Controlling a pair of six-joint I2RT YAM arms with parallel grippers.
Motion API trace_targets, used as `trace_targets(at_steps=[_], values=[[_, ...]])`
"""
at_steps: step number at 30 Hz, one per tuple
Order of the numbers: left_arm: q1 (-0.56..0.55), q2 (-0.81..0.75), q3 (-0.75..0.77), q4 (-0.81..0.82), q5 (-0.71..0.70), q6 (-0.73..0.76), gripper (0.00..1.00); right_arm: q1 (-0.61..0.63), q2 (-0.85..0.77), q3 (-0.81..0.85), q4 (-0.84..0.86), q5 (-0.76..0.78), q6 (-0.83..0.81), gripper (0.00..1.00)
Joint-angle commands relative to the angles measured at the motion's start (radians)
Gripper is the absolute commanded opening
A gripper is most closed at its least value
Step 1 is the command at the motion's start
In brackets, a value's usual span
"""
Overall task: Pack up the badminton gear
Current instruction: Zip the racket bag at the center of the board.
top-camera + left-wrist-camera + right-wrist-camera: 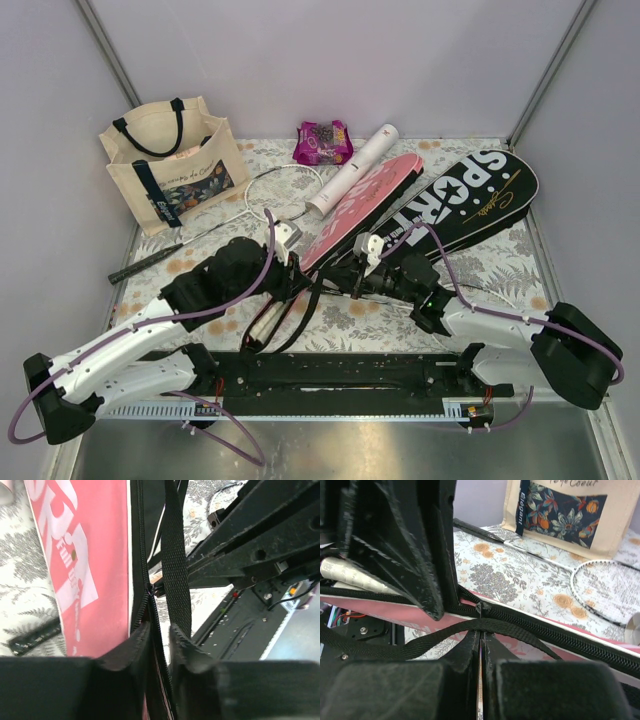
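Two grippers meet at near zipper edge of pink cover.
Left gripper: fingers slightly apart, zipper running into gap, black strap passing behind one finger. Gripping or not, can't tell.
Right gripper: fingers pressed together, tips at strap, just below zipper slider.
Black cover beside pink one, farther right.
White tube along pink cover's left edge.
Racket left of tube, in front of tote.
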Motion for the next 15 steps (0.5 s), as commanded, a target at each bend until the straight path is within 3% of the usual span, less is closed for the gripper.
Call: trace_targets(at_steps=[1, 4, 6, 12, 15], values=[[0.006, -0.016, 0.073, 0.063, -0.047, 0.037, 0.32, 0.017, -0.011, 0.043, 0.119, 0.100, 0.108, 0.00], [0.006, -0.062, 0.102, 0.011, -0.047, 0.130, 0.46, 0.017, -0.016, 0.066, 0.070, 0.108, 0.116, 0.00], [0.005, -0.094, 0.122, -0.018, -0.039, 0.184, 0.49, 0.017, -0.012, 0.078, 0.056, 0.117, 0.128, 0.00], [0.003, -0.110, 0.162, -0.127, 0.120, 0.262, 0.49, 0.017, 0.005, 0.100, 0.050, 0.148, 0.168, 0.00], [-0.032, -0.090, 0.145, -0.165, 0.130, 0.267, 0.47, 0.017, 0.018, 0.106, 0.057, 0.156, 0.171, 0.00]])
